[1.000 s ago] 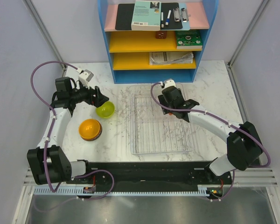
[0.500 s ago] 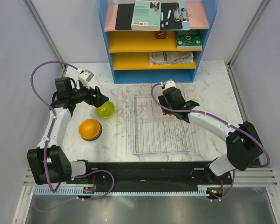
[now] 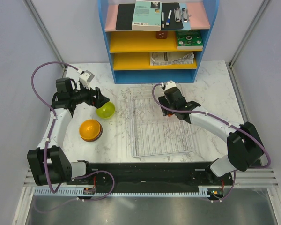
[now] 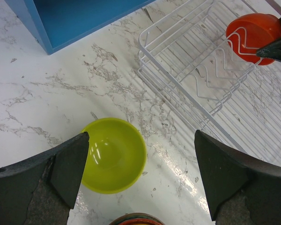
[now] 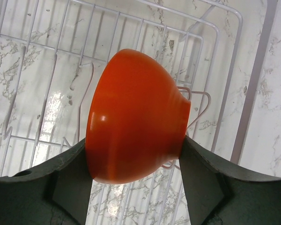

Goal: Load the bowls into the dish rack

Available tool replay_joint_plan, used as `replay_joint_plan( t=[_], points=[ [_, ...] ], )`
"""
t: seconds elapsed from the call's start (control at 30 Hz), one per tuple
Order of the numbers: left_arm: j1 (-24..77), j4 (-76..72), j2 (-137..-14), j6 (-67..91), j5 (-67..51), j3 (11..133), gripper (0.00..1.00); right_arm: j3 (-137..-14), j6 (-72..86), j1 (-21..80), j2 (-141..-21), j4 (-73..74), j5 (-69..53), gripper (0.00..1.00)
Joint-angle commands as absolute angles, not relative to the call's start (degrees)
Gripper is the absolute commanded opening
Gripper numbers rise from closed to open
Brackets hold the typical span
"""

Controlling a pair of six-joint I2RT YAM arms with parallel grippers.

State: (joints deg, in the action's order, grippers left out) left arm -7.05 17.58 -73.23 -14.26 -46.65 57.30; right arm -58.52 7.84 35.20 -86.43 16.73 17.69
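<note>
Right wrist view: a glossy, rounded orange-red bowl (image 5: 131,126) is clamped on its side by the right gripper (image 5: 133,161) over the thin white wire dish rack (image 3: 154,136) (on a marble-patterned table (image 3: 210,79)). The left gripper (image 4: 143,168) is spread wide, gripping nothing, over a lime-green bowl (image 4: 113,154).

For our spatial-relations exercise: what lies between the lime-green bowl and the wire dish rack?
Only bare marble table, seen best in the left wrist view, separates the lime-green bowl from the dish rack.
</note>
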Motion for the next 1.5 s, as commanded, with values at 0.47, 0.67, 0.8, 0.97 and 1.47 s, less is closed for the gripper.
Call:
replay_joint_plan(
  t=[0.47, 0.67, 0.8, 0.97, 1.47],
  points=[
    [-7.21, 16.7, -72.25, -16.35, -47.55, 57.13, 1.0, -55.99, 14.59, 34.37, -89.48, 17.67, 0.18, 0.14],
    [-7.21, 16.61, -72.25, -16.43, -47.64, 57.13, 1.0, -56.33, 12.31, 34.28, -87.28, 17.58, 0.35, 0.65],
    [-7.21, 16.7, -72.33, -16.35, -47.64, 57.13, 1.0, -57.04, 10.73, 34.37, -86.22, 17.84, 2.37, 0.84],
    [-7.29, 16.7, -72.25, -16.43, -47.81, 57.13, 1.0, -58.18, 9.49, 34.54, -86.13, 18.45, 4.04, 0.98],
    [-7.29, 17.75, -73.83, -18.02, -46.14, 57.83, 1.0, -67.41, 4.4, 35.95, -84.64, 22.5, 12.22, 0.98]
  ],
)
